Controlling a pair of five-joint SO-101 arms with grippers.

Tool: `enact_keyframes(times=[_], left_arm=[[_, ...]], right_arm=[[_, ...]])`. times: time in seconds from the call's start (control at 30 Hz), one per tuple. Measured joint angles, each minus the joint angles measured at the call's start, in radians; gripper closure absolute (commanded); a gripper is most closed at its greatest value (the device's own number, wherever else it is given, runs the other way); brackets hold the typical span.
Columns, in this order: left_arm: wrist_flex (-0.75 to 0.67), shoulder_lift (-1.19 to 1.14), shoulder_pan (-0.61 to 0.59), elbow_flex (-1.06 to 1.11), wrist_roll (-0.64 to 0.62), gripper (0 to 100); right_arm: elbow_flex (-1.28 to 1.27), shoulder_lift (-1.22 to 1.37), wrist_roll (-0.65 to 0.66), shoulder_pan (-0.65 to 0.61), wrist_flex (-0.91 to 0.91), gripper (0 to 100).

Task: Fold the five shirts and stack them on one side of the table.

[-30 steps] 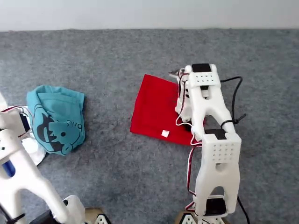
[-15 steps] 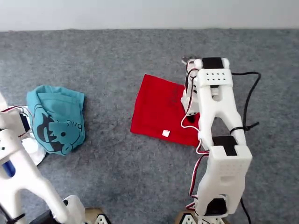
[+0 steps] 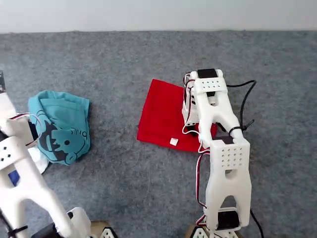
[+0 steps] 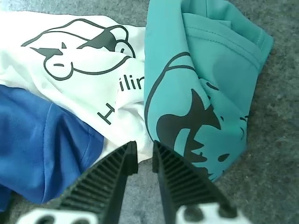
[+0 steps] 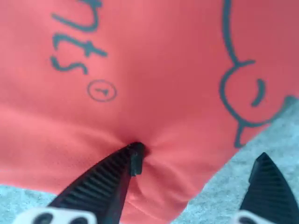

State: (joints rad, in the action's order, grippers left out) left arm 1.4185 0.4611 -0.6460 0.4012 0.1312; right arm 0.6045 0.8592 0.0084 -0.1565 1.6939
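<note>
**Red shirt mid-table under the right arm, three shirts heaped by the left**

A grey carpeted table (image 3: 119,188) carries everything. The right arm (image 3: 225,163) stretches out over the near-right part of the red shirt (image 3: 161,116), which lies flat as a rough rectangle in the middle of the table. The left arm (image 3: 20,188) stands at the table's left edge.

Beside it sits the teal shirt (image 3: 62,126), bunched up, its dark cartoon print facing up. It overlaps a white shirt (image 4: 79,70) with a dark print, and a blue shirt (image 4: 37,144) lies on that white one's other side.

The right gripper (image 5: 198,168) is spread wide and grips nothing. One fingertip (image 5: 135,156) presses a dimple into the red cloth. The other hangs clear past the shirt's edge.

The left gripper (image 4: 144,151) hovers above the seam between teal and white, all but closed and empty.

A small white tag (image 3: 174,142) shows near the red shirt's front edge.
</note>
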Motion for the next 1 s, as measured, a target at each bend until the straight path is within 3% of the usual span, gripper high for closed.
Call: enact_keyframes(times=[0.13, 0.17, 0.23, 0.43, 0.73, 1.0], left_arm=[[0.000, 0.000, 0.000, 0.000, 0.000, 93], [0.000, 0.000, 0.000, 0.000, 0.000, 93], [0.000, 0.000, 0.000, 0.000, 0.000, 93], [0.000, 0.000, 0.000, 0.000, 0.000, 93], [0.028, 0.000, 0.000, 0.000, 0.000, 93], [0.175, 0.000, 0.000, -0.087, 0.000, 93]], right_arm=[[0.015, 0.017, 0.000, 0.000, 0.000, 97.7], [0.017, 0.017, 0.000, 0.000, 0.000, 99.8], [0.017, 0.017, 0.000, 0.003, 0.000, 95.6], [0.018, -0.005, 0.072, 0.029, 0.058, 99.1], [-0.190, -0.192, 0.465, 0.152, 0.060, 99.1], [-0.301, -0.290, 1.016, 0.370, 0.060, 99.1]])
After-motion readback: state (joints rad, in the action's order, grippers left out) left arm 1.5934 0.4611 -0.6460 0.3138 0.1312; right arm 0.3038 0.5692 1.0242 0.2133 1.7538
